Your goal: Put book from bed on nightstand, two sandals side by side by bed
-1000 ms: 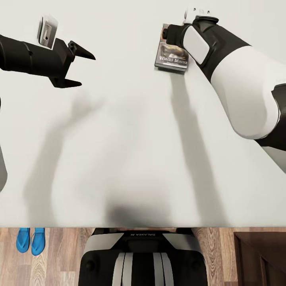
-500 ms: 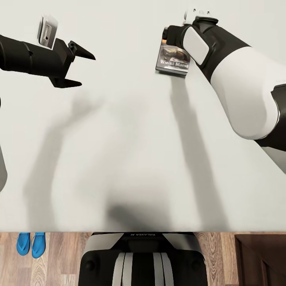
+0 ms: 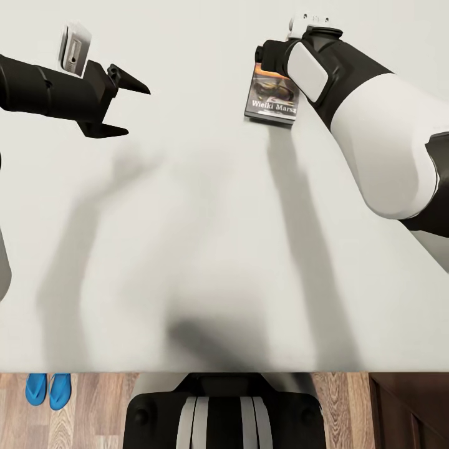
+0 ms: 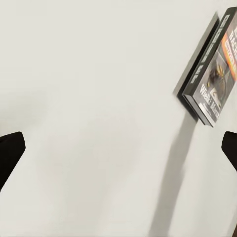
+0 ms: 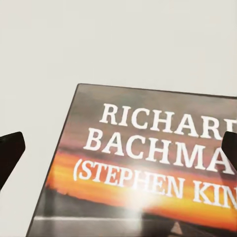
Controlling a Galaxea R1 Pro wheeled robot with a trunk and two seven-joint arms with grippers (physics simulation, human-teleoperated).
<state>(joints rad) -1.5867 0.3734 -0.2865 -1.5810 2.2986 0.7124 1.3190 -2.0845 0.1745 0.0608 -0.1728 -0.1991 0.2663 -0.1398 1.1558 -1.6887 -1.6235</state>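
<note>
1. The book (image 3: 272,96) lies flat on the bed (image 3: 206,218), cover up.
2. The right gripper (image 5: 118,148) hovers over its far end, jaws spread wide.
3. The left gripper (image 3: 125,106) hangs open, well apart from it.
4. Two sandals (image 3: 48,390) sit together on the floor (image 3: 100,405) beside the bed.

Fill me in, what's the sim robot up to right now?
It is leaning over the bed with its right gripper over the book; its fingers are spread to either side of the cover, not closed on it. The book lies on the mattress. The left gripper hangs open above bare mattress, holding nothing. The two sandals lie side by side on the wood floor by the bed's edge.
</note>
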